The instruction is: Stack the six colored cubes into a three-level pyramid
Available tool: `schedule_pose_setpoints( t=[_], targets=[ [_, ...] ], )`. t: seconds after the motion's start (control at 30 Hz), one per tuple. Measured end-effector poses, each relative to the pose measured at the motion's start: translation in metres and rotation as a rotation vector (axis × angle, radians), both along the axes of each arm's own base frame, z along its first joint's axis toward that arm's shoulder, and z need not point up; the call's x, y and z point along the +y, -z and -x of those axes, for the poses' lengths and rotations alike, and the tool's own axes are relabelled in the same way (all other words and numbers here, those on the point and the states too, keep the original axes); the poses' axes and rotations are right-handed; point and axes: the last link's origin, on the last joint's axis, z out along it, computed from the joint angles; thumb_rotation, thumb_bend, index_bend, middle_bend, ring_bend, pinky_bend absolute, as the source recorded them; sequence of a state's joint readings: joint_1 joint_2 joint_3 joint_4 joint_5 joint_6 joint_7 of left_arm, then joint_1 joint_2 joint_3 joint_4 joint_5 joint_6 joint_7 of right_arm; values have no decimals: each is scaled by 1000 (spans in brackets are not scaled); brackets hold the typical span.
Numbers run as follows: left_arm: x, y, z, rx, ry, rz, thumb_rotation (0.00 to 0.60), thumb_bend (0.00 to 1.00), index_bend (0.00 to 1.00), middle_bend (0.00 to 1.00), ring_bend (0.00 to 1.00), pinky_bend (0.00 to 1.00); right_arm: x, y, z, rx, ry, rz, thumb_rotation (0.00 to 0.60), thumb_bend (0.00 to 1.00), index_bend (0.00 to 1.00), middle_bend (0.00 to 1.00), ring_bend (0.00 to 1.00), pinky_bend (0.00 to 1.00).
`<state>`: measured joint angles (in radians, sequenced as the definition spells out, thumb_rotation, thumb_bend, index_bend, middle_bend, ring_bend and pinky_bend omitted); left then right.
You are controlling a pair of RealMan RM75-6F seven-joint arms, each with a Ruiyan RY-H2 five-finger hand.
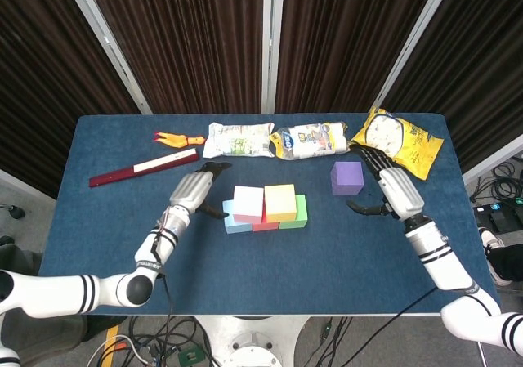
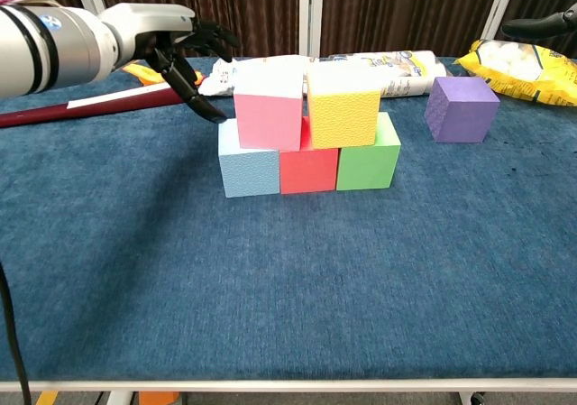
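Observation:
A light blue cube (image 2: 250,169), a red cube (image 2: 308,170) and a green cube (image 2: 368,162) stand in a row at mid table. On top of them sit a pink cube (image 1: 248,203) (image 2: 269,109) and a yellow cube (image 1: 279,201) (image 2: 343,105). A purple cube (image 1: 347,177) (image 2: 461,108) stands alone to the right. My left hand (image 1: 193,191) (image 2: 176,49) hovers just left of the pink cube, fingers spread, holding nothing. Right of the purple cube, my right hand (image 1: 386,185) is open and apart from it.
Along the far edge lie two snack packs (image 1: 238,139) (image 1: 309,139), a yellow chip bag (image 1: 397,142), a small orange toy (image 1: 171,139) and a dark red bar (image 1: 143,169). Table is a blue cloth (image 1: 106,220).

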<state>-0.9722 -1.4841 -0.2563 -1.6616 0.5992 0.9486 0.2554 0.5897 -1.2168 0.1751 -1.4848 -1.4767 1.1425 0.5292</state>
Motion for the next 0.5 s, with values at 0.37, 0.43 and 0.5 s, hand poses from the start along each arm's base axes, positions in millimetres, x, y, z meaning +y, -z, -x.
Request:
schedule_pose_setpoints(
  t=[0.37, 0.43, 0.5],
  targets=[
    [-3, 5, -10, -14, 16, 21, 600, 0, 101, 109, 14, 196, -1, 1, 2, -4, 3, -2, 600, 146, 0, 69, 0, 0],
    [-4, 6, -12, -16, 20, 25, 600, 0, 101, 109, 14, 196, 0, 0, 2, -4, 5, -2, 600, 146, 0, 69, 0, 0],
    [-4, 7, -14, -21, 24, 26, 600, 0, 101, 110, 14, 196, 0, 0, 3, -5, 6, -2, 600, 147, 0, 69, 0, 0]
  ],
)
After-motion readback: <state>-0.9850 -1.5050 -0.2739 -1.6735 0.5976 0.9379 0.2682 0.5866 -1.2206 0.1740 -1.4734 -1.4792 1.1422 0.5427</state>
